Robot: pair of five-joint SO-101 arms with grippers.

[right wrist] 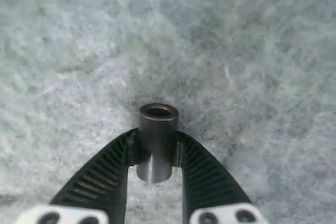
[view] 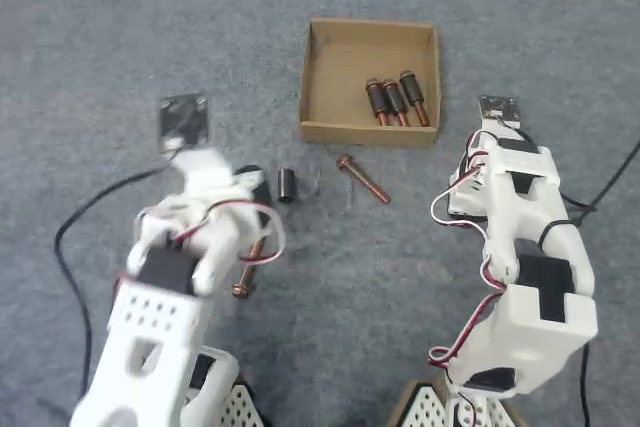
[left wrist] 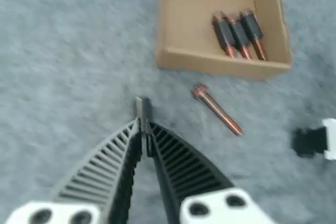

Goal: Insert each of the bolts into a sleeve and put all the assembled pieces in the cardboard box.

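**Right arm at a sleeve, three pieces boxed**

The right gripper (right wrist: 155,148) clamps an upright sleeve (right wrist: 156,141) over the grey carpet (view: 100,67), right of the cardboard box (view: 318,77). The left gripper (left wrist: 143,127) is narrow, its tips up clear of the other sleeve (left wrist: 142,107). Three assembled pieces (view: 395,99) lie in the box. One bolt (view: 362,179) lies just near of the box, another bolt (view: 248,265) beside the left arm.

Claw (left wrist: 143,128) pinched shut, loose bolt (left wrist: 216,109) on carpet (left wrist: 63,51), cardboard box (left wrist: 220,65) beyond
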